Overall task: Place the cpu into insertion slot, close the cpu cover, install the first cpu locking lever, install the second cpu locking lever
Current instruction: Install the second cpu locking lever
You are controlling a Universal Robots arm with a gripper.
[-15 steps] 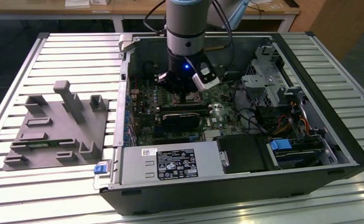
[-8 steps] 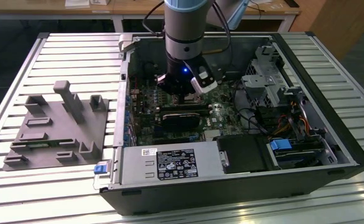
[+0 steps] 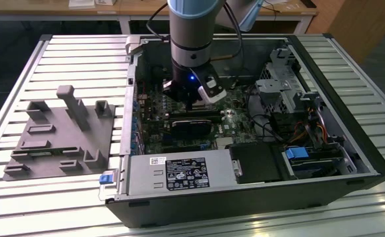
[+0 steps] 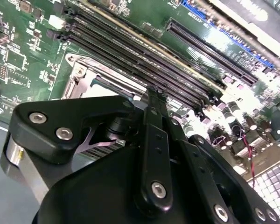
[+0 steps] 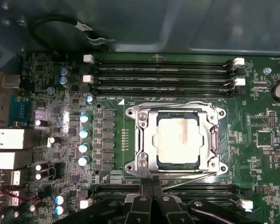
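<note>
The cpu (image 5: pixel 177 138) sits in the insertion slot (image 5: pixel 164 161) with the cpu cover (image 5: pixel 147 140) closed flat over it. The gripper (image 5: pixel 151 196) hovers just beside the cover's edge; its fingers are together.

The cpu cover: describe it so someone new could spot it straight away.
In the first wrist view, find the green motherboard and its long black memory slots. Between the slot banks lies the cpu cover, a silvery square frame lying flat around the cpu; nothing nearby is bright metal.

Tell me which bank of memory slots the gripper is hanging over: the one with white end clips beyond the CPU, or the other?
The other bank: in the first wrist view the gripper overlaps it, while the white-clipped bank lies across the cpu.
</note>
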